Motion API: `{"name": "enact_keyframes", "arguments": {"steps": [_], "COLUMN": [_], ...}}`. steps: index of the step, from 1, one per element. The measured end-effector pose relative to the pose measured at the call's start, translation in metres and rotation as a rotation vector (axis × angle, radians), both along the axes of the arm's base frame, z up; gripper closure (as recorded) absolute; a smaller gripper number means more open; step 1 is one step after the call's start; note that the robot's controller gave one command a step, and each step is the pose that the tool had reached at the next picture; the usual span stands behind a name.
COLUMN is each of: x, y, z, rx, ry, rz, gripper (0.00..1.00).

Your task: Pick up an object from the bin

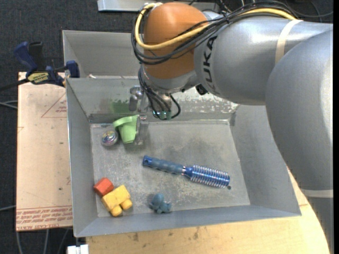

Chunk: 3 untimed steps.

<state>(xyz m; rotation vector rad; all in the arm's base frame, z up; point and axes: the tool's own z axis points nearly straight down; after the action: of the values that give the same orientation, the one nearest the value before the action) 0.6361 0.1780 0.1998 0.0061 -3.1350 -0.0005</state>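
Lying closest to the front wall of the grey metal bin [79, 157] is a small dull-blue lumpy toy figure [159, 203]. Just left of it sits a yellow plastic block with rounded studs [117, 199], and a red plastic cube [104, 186] touches that block's upper left corner. Farther in, a blue plastic hairbrush with a ribbed handle and a bristled head [186, 171] lies slantwise across the middle of the floor, handle to the left, well apart from the blocks.

Beyond the brush, in the far left part of the floor, a small round silver metal piece [109, 138] rests just beside a light green plastic cup [126, 129], which stands tilted near the foot of the back wall. The gripper [141, 133] is down at the cup's right side, touching or almost touching it. Whether it is set wide or narrow, or has the cup in its grasp, cannot be told here. Above it sits the rounded orange cover [169, 36] on the wrist, looped with yellow and black cables, and the thick grey arm [254, 52] runs off to the right.
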Motion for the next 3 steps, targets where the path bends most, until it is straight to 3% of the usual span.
{"name": "enact_keyframes", "arguments": {"steps": [2, 3], "x": [0.012, 0.014], "y": [-0.045, -0.043], "z": [-0.131, -0.126], "rx": [0.000, 0.003], "ry": [-0.007, -0.013], "rz": [0.061, 0.062], "gripper": [0.00, 1.00]}}
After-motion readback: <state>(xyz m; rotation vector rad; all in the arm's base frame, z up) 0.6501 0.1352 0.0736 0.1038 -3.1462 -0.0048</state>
